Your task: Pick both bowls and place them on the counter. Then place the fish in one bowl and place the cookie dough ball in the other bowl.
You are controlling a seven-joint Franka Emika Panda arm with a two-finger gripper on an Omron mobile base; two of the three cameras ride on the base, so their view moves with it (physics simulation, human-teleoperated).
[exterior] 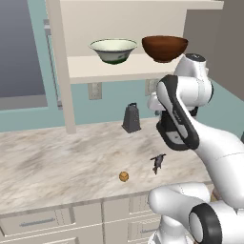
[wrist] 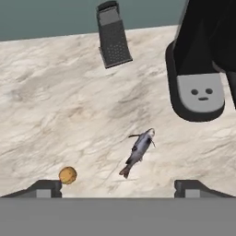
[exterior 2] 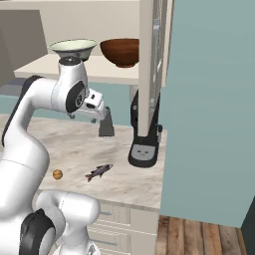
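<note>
Step in hand, as I judge it: the first one, fetching the bowls. Neither is down yet. The wide cream-white bowl with dark green outer marks (exterior: 113,50) and the glossy reddish-brown wood-like bowl (exterior: 164,47) both sit upright, side by side but apart, on the plain cream shelf board (exterior: 90,68) above the long beige-and-grey marbled stone surface (exterior: 57,162).

My tool (wrist: 118,188) hangs above the surface, looking down at it. Its two dark fingertips (wrist: 44,188) stand wide apart with nothing between them: released, empty.

On the surface: the small dark grey slender fish (wrist: 138,151) lies near the front edge; the tiny golden-brown cookie dough ball (wrist: 67,174) rests a little to its left, apart from it. Both untouched. A dark grey box grater (wrist: 112,42) stands further back by the wall; a black appliance with a grey front panel (wrist: 199,78) sits to the right.

Next move, my estimate: raise the tool well up to shelf level, turn the fingers to straddle one bowl's rim, close, and carry it down to a bare patch clear of fish and ball. Risk: the shelf upright and the neighbouring bowl crowd the approach.
</note>
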